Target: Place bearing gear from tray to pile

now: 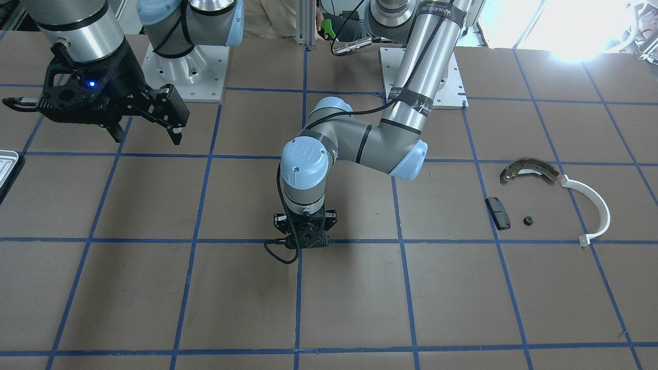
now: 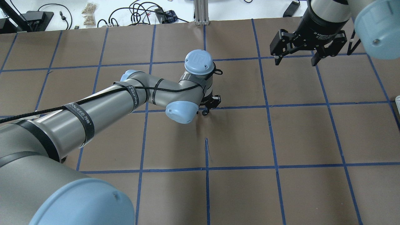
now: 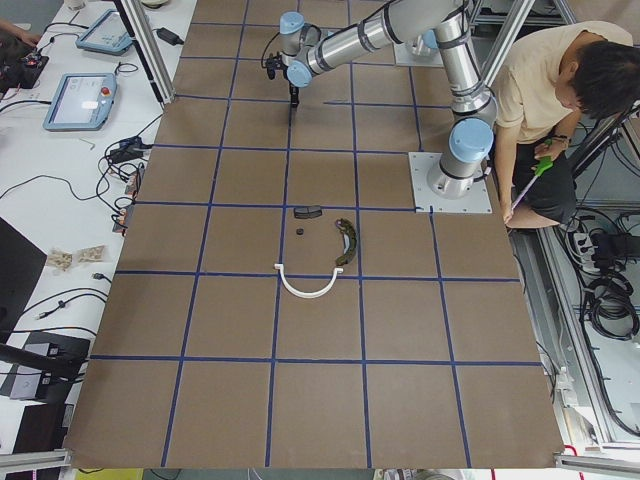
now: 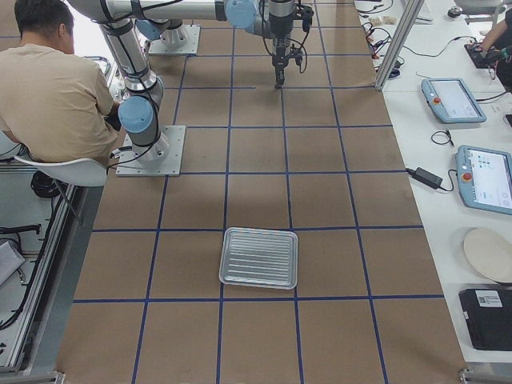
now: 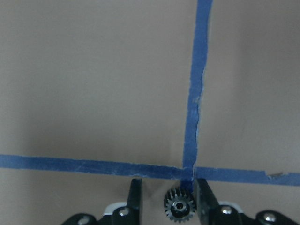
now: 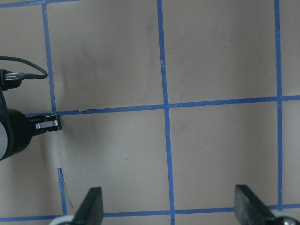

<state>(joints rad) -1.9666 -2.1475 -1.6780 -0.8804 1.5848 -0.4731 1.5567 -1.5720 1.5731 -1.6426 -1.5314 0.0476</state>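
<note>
A small dark toothed bearing gear (image 5: 179,206) lies flat between the fingers of my left gripper (image 5: 168,192). It sits close to one finger, with a gap to the other. The left gripper (image 1: 306,245) points straight down at mid-table, low over a blue tape crossing, jaws apart. My right gripper (image 1: 149,136) hangs open and empty, high above the table. The silvery ribbed tray (image 4: 258,258) holds nothing; only its corner (image 1: 7,164) shows in the front view. The pile holds a bronze-grey brake shoe (image 1: 529,169), a white plastic arc (image 1: 596,205) and a black pad (image 1: 497,212).
A small black round part (image 1: 528,221) lies by the pad. The table is brown paper with a blue tape grid (image 2: 206,150). The left gripper's black cable loops (image 1: 280,254) beside it. A seated person (image 3: 545,90) is at the robot's base. Cables and tablets lie on a side bench (image 3: 80,100).
</note>
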